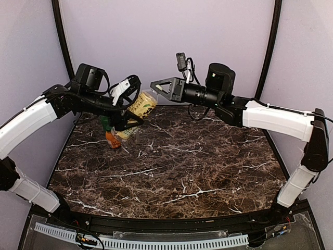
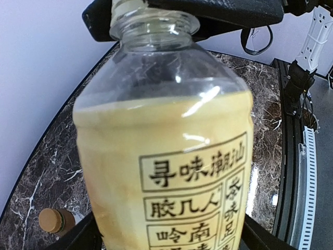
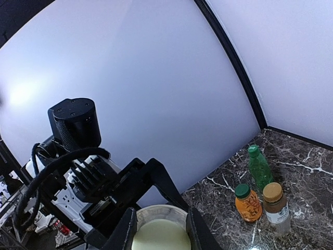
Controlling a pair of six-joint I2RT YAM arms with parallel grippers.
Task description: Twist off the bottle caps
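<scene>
My left gripper (image 1: 133, 111) is shut around the body of the tall yellow tea bottle (image 1: 141, 105) and holds it tilted above the table's far left. In the left wrist view the bottle (image 2: 166, 156) fills the frame, and its clear threaded neck (image 2: 154, 23) is bare. My right gripper (image 1: 155, 85) is at the bottle's mouth. It is shut on the cream-white cap (image 3: 161, 237), which sits between its two black fingers (image 3: 126, 229).
Three capped bottles stand together at the table's back left, below the held bottle: an orange juice one with a green cap (image 3: 247, 203), a slim green one (image 3: 258, 167) and a short brown one with a golden-brown cap (image 3: 276, 205). The enclosure walls are close behind them.
</scene>
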